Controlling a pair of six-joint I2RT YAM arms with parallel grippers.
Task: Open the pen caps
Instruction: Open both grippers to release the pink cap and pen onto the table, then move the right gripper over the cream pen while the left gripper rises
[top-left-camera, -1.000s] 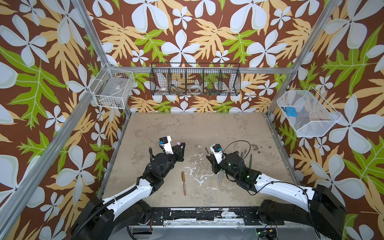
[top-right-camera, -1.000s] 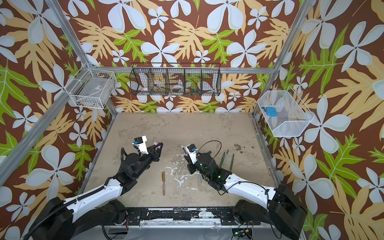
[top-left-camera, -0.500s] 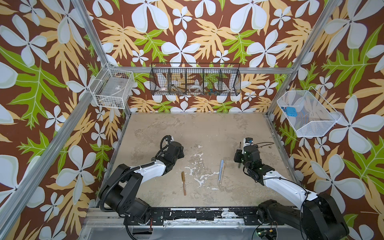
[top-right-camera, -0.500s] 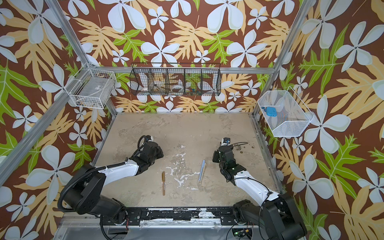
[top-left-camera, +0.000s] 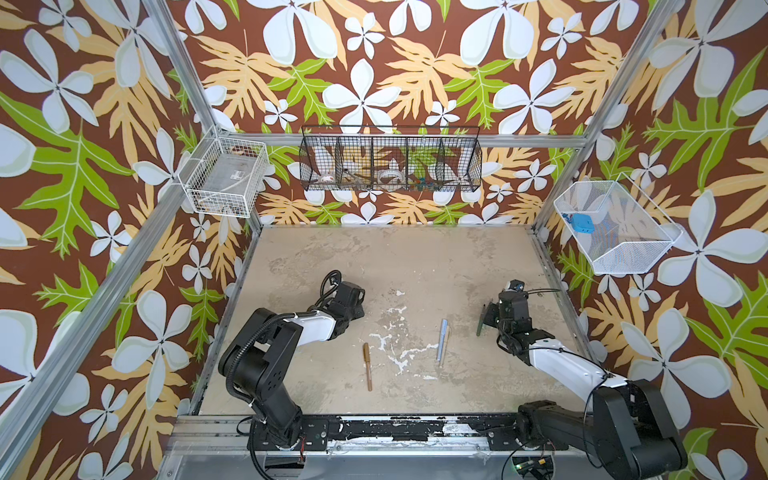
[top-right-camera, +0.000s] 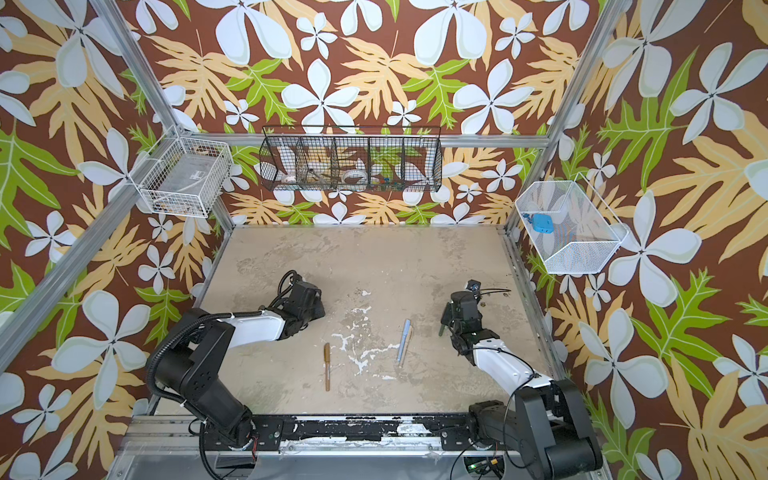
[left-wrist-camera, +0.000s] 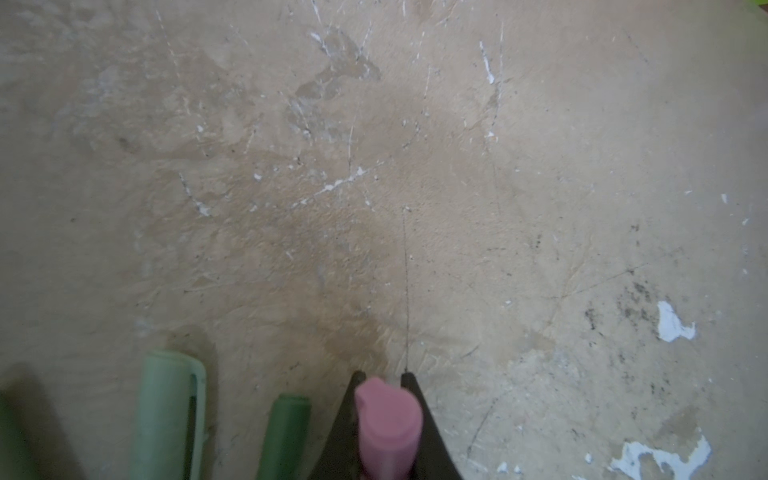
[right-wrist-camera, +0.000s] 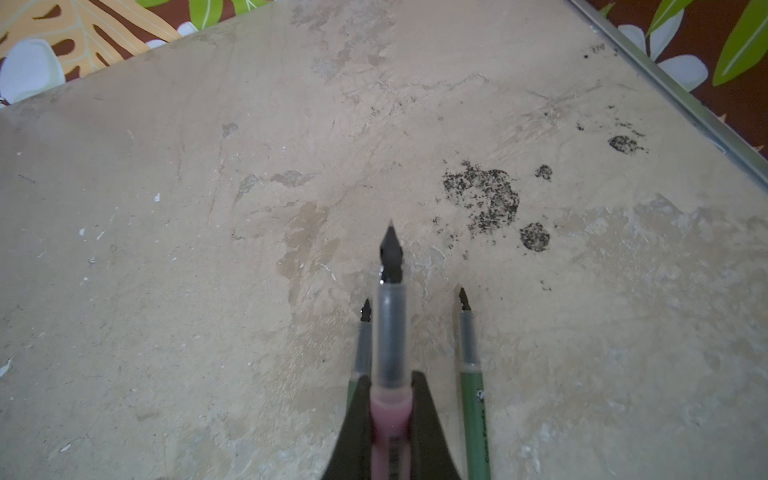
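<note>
Separation explains the layout: the left gripper is clenched on the pink cap, while the right gripper is clamped round the pink pen body, whose clear neck and dark nib jut bare past the jaws. Each arm hangs low over its own side of the table, apparently to set its half down with its kind. Just beside the left jaws lie a sage green cap, clip showing, and a dark green cap, parallel to the held one. Flanking the right jaws lie a green pen body and a second green body, partly hidden, nibs pointing the same way. Caps on the left and bodies on the right likely keeps the middle free for the unopened pens. In both top views a brown pen lies alone there, well apart from a light blue pen with a beige pen touching alongside it. All three look capped. The table is a worn beige board, scuffed, chipped white in the middle and speckled black near the right arm. Floral wallpaper covers the walls behind an aluminium frame. A black wire basket hangs on the back wall, a white wire basket on the left, and a white mesh basket holding something blue on the right.
</note>
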